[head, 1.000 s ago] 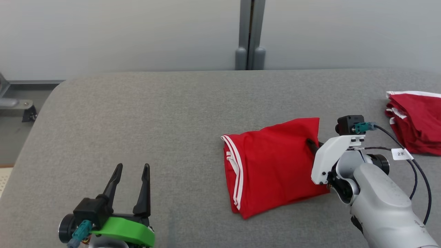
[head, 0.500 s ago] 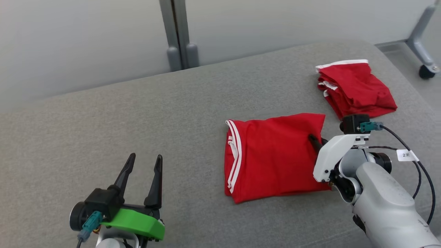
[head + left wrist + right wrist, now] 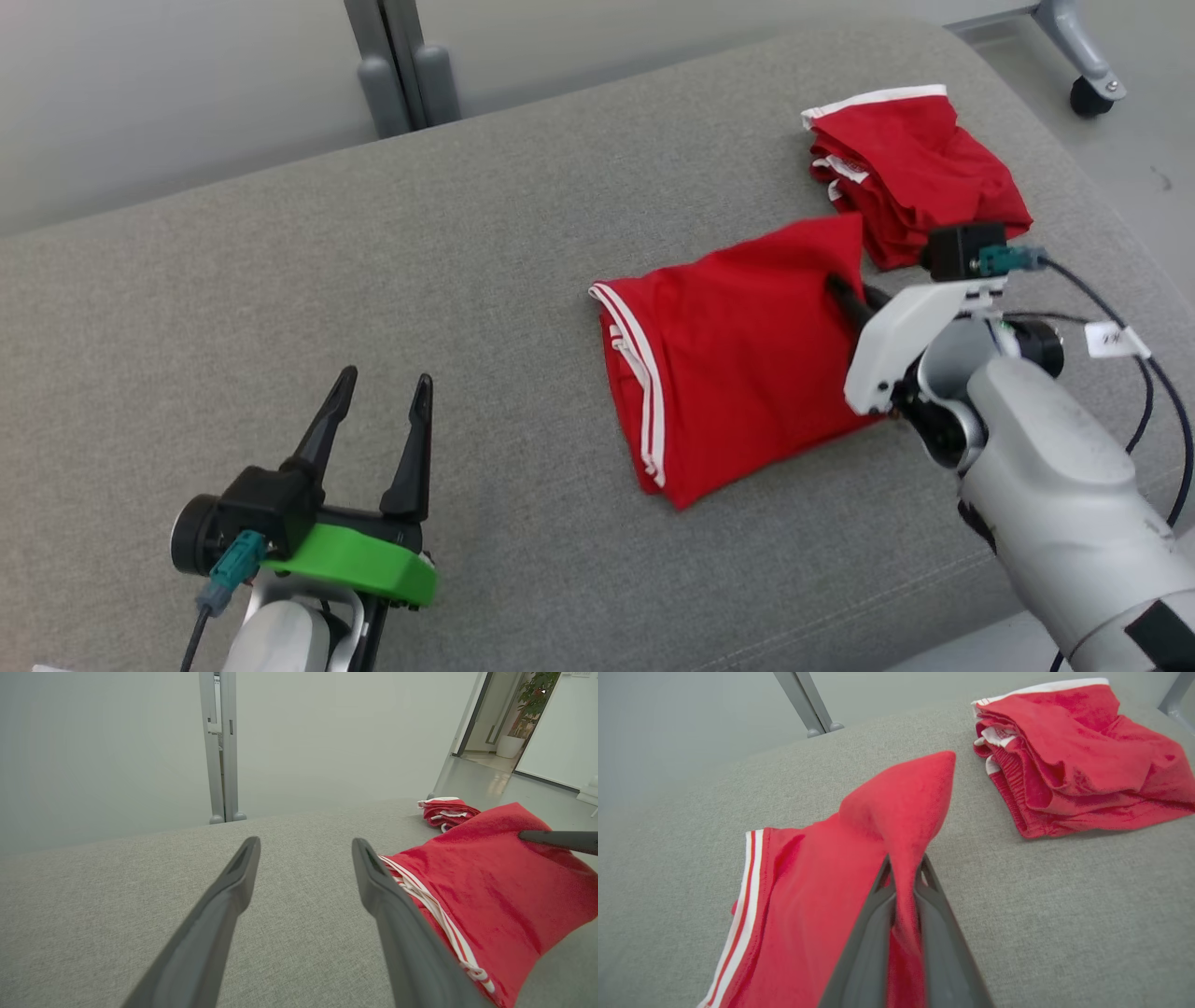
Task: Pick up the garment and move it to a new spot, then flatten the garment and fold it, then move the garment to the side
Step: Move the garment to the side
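So: right gripper (image 3: 903, 865) was clamped on the folded red garment (image 3: 738, 364), fingers pinched together on its edge, with a peak of cloth bunched up past the tips. The rest of the garment lay ahead and left of that gripper on the grey padded surface (image 3: 467, 233), white-striped hem at the end away from the grip. A second red pile (image 3: 910, 173) sat near, ahead-right of the tips. Left gripper (image 3: 385, 378) had its fingers apart, holding nothing, garment off to its right
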